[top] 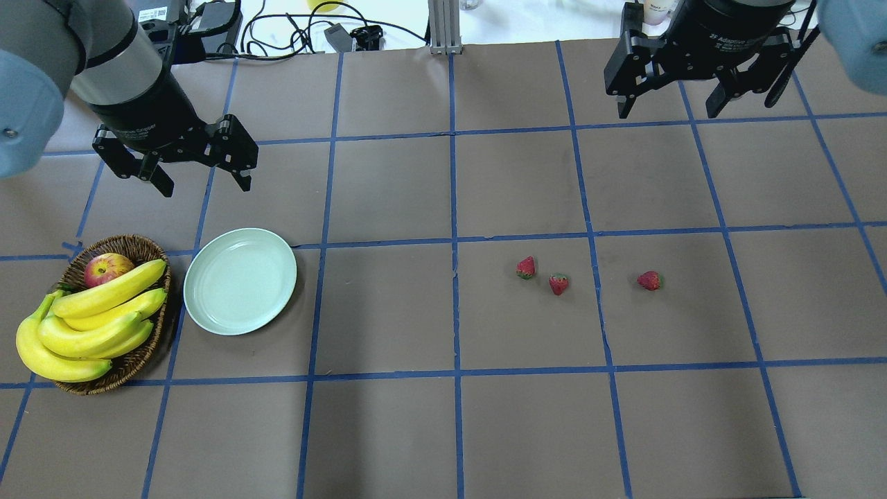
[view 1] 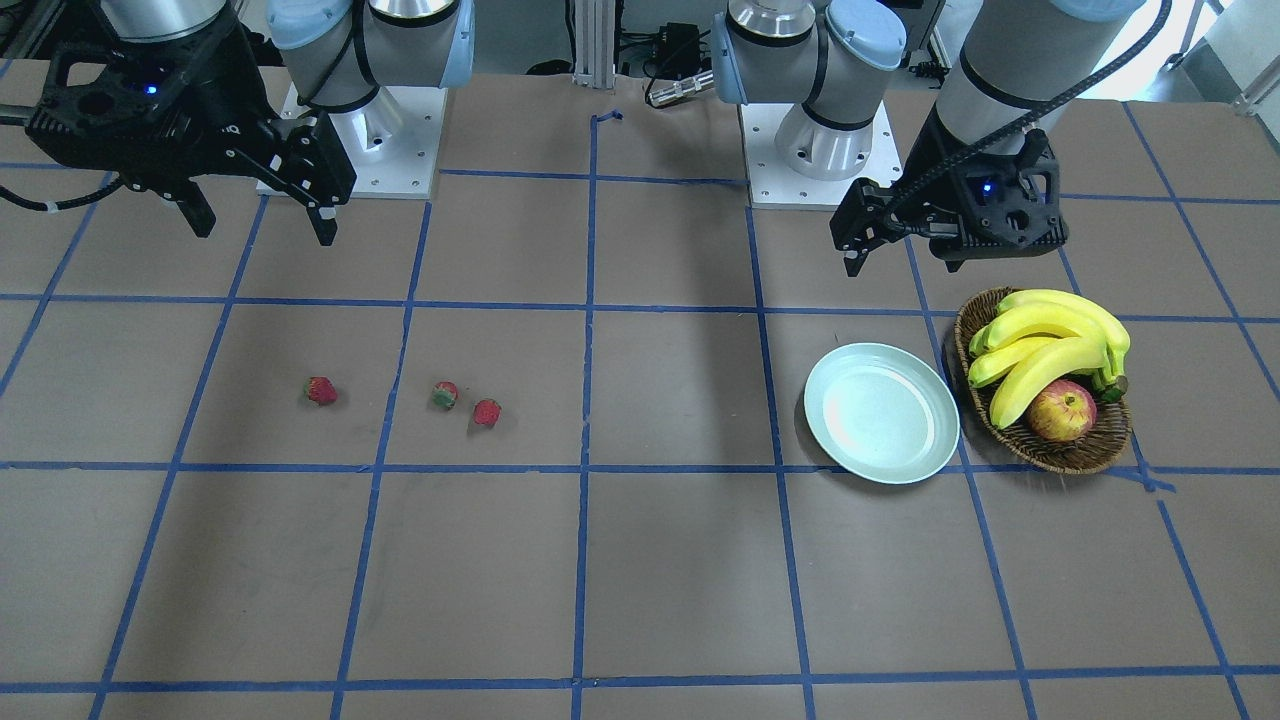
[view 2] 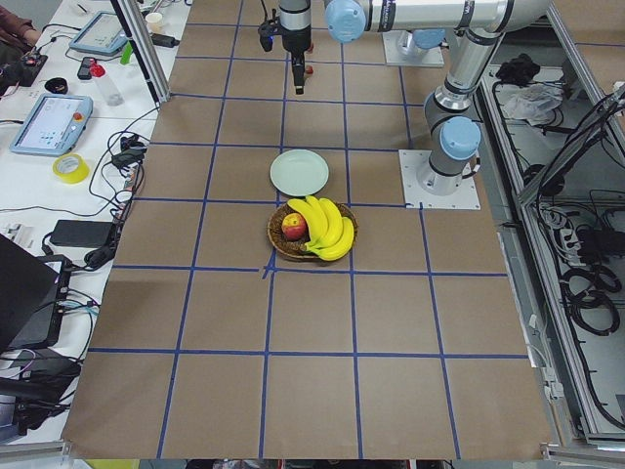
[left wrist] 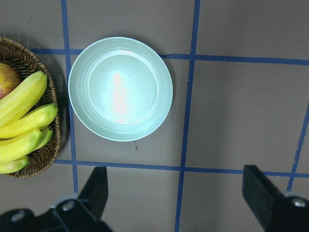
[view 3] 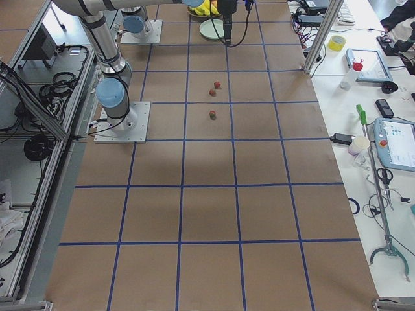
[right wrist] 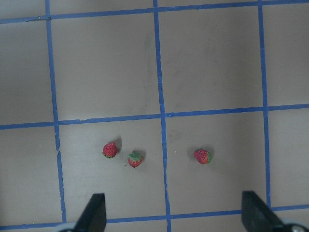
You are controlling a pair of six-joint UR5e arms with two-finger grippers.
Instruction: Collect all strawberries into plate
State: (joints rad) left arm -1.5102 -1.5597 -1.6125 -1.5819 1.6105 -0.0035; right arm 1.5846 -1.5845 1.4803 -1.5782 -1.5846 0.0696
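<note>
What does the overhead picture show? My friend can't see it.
Three little strawberries lie on the brown table, far right of an empty mint-green plate. A basket with bananas and an apple sits beside the plate. The left pincer and right pincer hang open above, holding nothing.

I am hovering both arms with wrists pointing down and jaws wide: left gripper (top: 206, 184) above, near the plate (top: 240, 281); right gripper (top: 669, 111) well apart from it.

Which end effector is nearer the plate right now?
Left. The left end effector hovers close by the plate; the right end effector hangs far off, on the side of the strawberries.
</note>
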